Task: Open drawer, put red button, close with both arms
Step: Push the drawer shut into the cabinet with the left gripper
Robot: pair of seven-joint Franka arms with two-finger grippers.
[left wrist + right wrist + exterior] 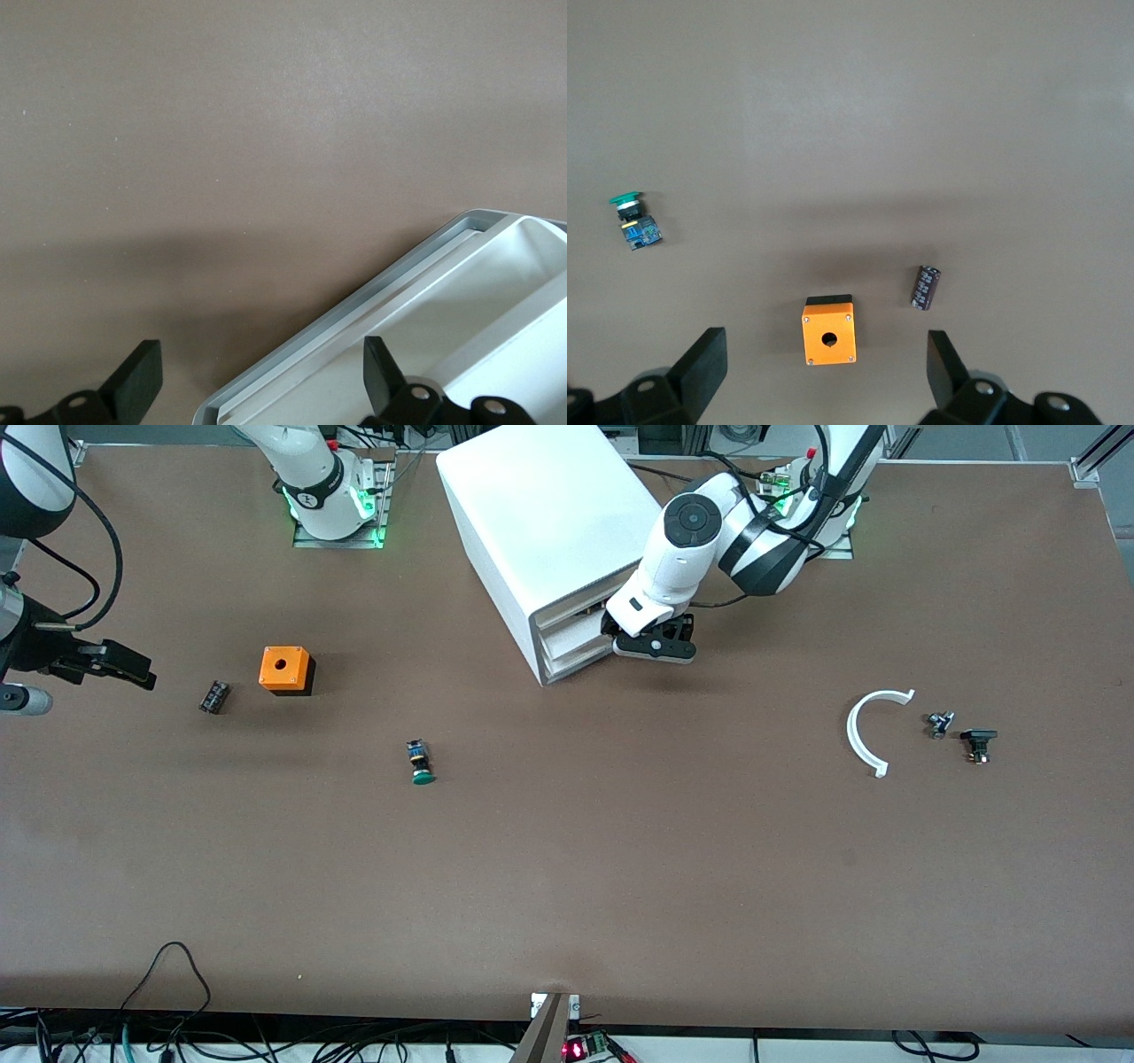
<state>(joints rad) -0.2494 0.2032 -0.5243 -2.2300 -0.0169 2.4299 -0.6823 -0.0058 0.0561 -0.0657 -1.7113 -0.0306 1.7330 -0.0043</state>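
The red button does not show in any view. The white drawer cabinet (549, 522) stands at the back middle of the table. My left gripper (651, 642) is at the cabinet's drawer front (574, 638). In the left wrist view the left gripper (261, 381) is open, with one finger (383, 376) in front of the closed white drawer (461, 310) and the other (137, 376) outside over the table. The part of the drawer that shows is its front. My right gripper (115, 664) is open and empty, in the air at the right arm's end of the table, and in its wrist view (824, 376) it is over the table beside an orange box (828, 330).
An orange box with a hole (286, 670) and a black cylinder (214, 696) lie toward the right arm's end. A green-capped button (421, 763) lies nearer the front camera. A white curved piece (873, 731) and two small dark parts (941, 724) (978, 744) lie toward the left arm's end.
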